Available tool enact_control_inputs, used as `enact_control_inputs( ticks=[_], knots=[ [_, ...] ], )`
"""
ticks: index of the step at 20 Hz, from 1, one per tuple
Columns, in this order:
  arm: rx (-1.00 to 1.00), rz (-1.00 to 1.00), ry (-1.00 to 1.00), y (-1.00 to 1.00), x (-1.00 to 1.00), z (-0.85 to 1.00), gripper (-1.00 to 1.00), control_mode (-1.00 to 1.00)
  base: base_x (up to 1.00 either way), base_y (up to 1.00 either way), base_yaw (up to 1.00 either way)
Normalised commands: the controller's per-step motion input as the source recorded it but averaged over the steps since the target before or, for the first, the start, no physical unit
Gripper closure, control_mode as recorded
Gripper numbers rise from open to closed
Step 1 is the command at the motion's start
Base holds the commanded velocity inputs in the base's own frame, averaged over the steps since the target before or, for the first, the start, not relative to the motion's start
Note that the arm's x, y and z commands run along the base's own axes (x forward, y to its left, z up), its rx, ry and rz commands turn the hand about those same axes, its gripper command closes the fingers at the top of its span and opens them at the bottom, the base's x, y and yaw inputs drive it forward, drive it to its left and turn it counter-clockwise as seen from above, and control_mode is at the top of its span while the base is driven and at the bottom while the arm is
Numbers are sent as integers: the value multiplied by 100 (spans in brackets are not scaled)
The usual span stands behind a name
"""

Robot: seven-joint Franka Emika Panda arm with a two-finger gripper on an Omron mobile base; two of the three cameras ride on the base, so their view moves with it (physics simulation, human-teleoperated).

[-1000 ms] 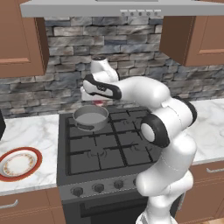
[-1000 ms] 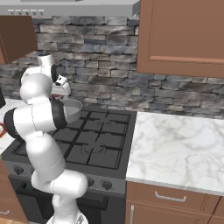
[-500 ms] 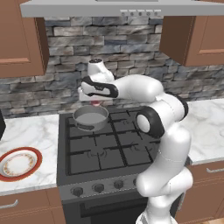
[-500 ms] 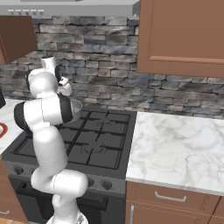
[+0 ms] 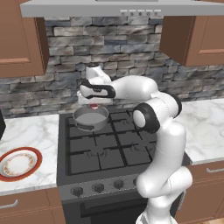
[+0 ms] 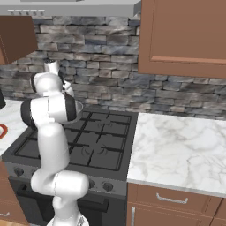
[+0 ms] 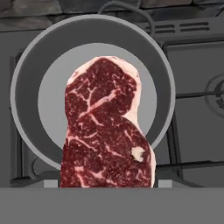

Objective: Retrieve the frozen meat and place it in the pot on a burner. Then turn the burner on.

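Note:
The frozen meat (image 7: 107, 127), a dark-red marbled slab, hangs in my gripper (image 7: 107, 183) right above the pot (image 7: 26, 78), and it covers much of the pot's grey floor in the hand view. From the left base view the pot (image 5: 90, 118) sits on the stove's rear left burner. My gripper (image 5: 93, 104) is just over it, pointing down, with a bit of red meat (image 5: 93, 106) showing below the fingers. The jaws are shut on the meat. Part of the pot's rim (image 6: 80, 107) peeks out behind my arm in the right base view.
A white plate with an orange-red rim (image 5: 18, 162) lies on the marble counter left of the stove. Black knobs (image 5: 98, 188) line the stove's front panel. A range hood (image 5: 113, 8) and wooden cabinets hang overhead. More marble counter (image 6: 176, 145) runs to the stove's right.
My hand has shifted a little to the left with the meat and now hangs centred over the pot. The elbow has swung along with it. The pot has stayed put.

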Motion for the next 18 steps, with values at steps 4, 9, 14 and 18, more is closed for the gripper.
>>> enact_control_inputs(
  ticks=[4,9,14,18],
  knots=[
    [0,0,8,0,0,-25,100,-100,0,0,0],
    [0,0,7,0,0,-25,100,-100,0,0,0],
    [-4,0,1,0,6,-15,100,-100,0,0,0],
    [-3,0,0,0,5,-12,100,-100,0,0,0]
  ],
)
